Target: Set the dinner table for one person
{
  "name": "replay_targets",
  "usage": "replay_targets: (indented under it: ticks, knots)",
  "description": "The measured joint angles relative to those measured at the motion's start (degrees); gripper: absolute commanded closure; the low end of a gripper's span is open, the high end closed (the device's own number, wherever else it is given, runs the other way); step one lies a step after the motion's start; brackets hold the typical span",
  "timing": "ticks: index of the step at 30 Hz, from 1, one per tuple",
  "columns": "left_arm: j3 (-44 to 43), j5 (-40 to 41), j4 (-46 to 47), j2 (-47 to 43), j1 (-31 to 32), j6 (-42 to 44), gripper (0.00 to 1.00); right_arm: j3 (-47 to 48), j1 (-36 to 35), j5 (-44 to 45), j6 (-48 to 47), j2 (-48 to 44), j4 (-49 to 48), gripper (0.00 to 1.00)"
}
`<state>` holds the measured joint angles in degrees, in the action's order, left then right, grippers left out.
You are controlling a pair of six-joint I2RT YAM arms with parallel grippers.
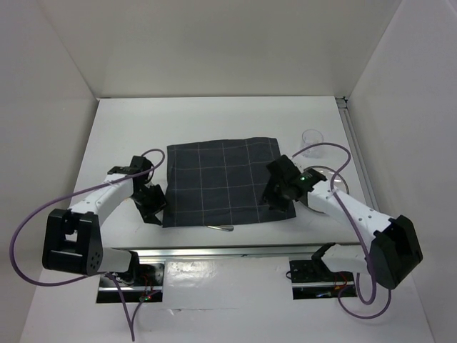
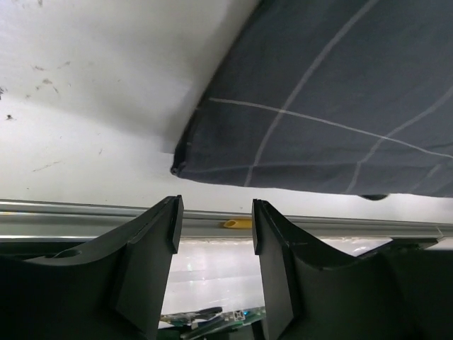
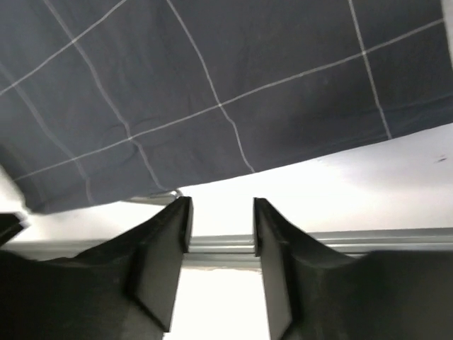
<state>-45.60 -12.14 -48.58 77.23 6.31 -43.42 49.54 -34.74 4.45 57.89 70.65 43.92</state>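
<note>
The dinner table (image 1: 128, 136) is a large matte white surface. A dark grey cloth with pale grid lines (image 1: 223, 182) lies spread flat at its middle. My left gripper (image 1: 151, 211) is open and empty, just beside the cloth's near-left corner (image 2: 185, 159). In the left wrist view its tips (image 2: 214, 223) point at the table's near edge. My right gripper (image 1: 280, 206) is open and empty over the cloth's near-right corner. In the right wrist view it (image 3: 221, 223) hangs just past the cloth's near hem (image 3: 212, 92).
A clear glass (image 1: 312, 141) stands at the back right. A round plate rim (image 1: 325, 174) shows partly under the right arm. A metal utensil (image 1: 223, 228) pokes out from under the cloth's near edge, also in the right wrist view (image 3: 154, 197). A metal rail (image 2: 71, 212) runs along the near edge.
</note>
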Motion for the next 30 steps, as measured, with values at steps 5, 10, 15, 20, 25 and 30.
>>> replay_targets:
  ticks: [5,10,15,20,25,30]
  knots:
    - [3.7,-0.2,0.5,0.1,0.0,-3.4,0.33,-3.0,5.0,-5.1,-0.6,-3.6,-2.4,0.43]
    - [4.7,-0.6,2.8,0.0,0.0,-5.4,0.41,-3.7,10.1,-9.2,-1.9,-3.8,-4.2,0.42]
    - [4.7,-0.7,6.6,1.0,0.0,-6.5,0.49,-8.2,17.4,-14.0,-2.3,-5.8,-5.9,0.42]
    - [4.7,-0.1,7.9,2.5,0.0,-6.5,0.37,-12.4,27.0,-19.3,-3.5,-10.3,-6.6,0.39]
    - [4.7,0.3,7.5,1.5,0.0,-6.6,0.32,-13.8,32.9,-23.2,-6.0,-10.8,-7.2,0.39]
    - [5.3,0.5,6.4,-0.7,0.0,-8.0,0.34,-13.9,34.1,-25.0,-7.8,-10.4,-7.4,0.39]
